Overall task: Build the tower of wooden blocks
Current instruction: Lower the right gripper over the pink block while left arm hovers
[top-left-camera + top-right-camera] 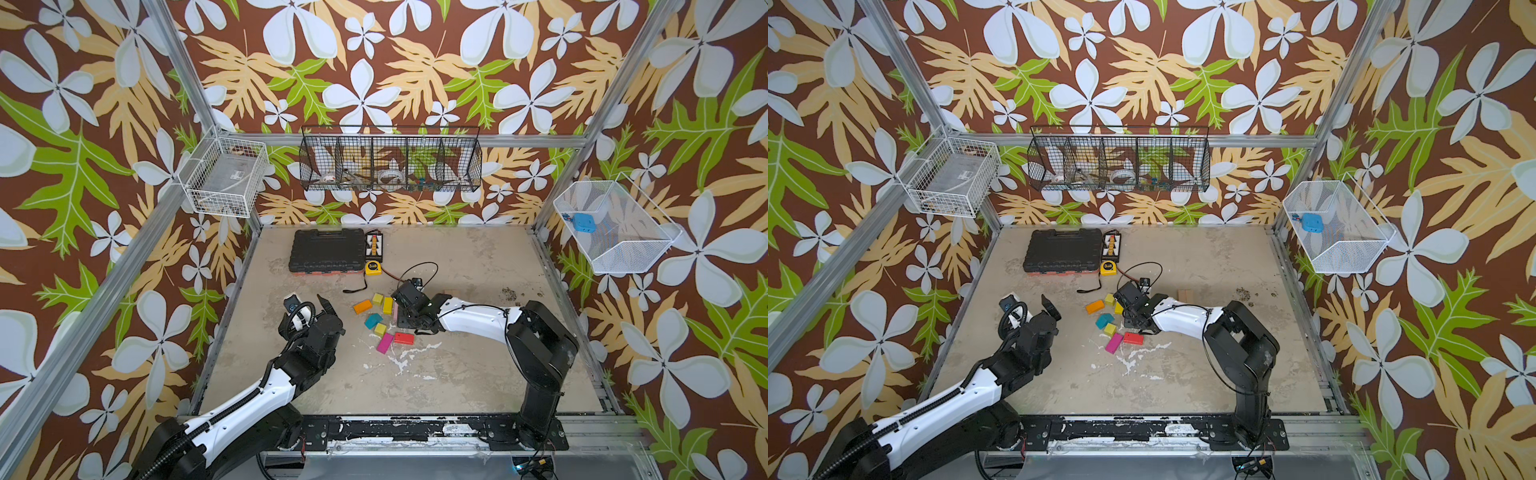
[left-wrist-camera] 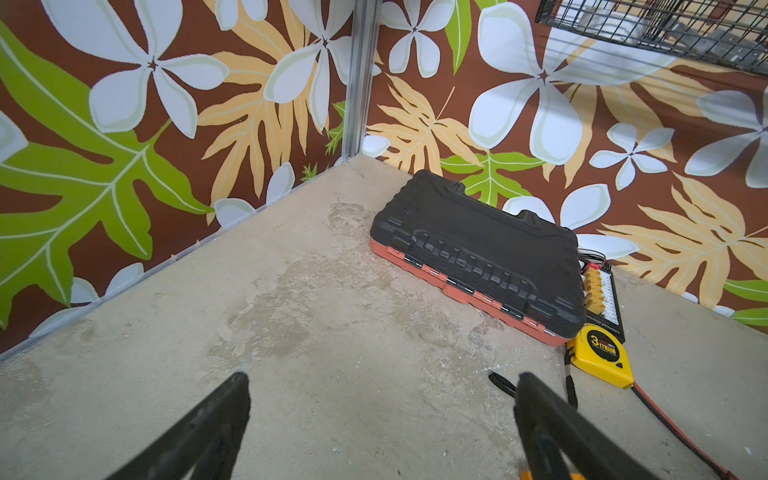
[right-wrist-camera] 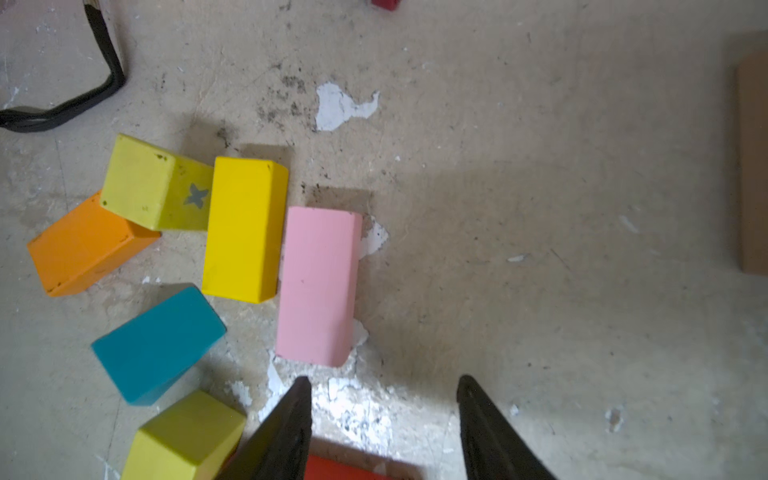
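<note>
Wood blocks (image 1: 380,329) lie loose in a cluster mid-tabletop (image 1: 457,374), each singly on the surface; a tan plank (image 1: 1185,296) sits apart toward the right side. Right pincer (image 3: 385,380) over the cluster, jaws apart and empty, pink brick (image 3: 318,286) flat just ahead of its tips. Left pincer (image 2: 383,376) spread wide, empty, over bare tabletop near black case (image 2: 478,249).

The worn beige desk (image 1: 457,374) carries a black case (image 1: 326,250) near its far edge, toward the far left corner, with a connector board (image 1: 374,246) and a tape measure (image 1: 373,268) just beside it. Loose at mid-desk lie an orange brick (image 1: 363,306), yellow cube (image 1: 377,299), yellow brick (image 1: 387,305), pink brick (image 3: 318,286), teal wedge (image 1: 373,320), second cube (image 1: 380,329), magenta brick (image 1: 385,343) and red brick (image 1: 404,338). A tan plank (image 1: 1185,296) lies apart, toward the right edge.
</note>
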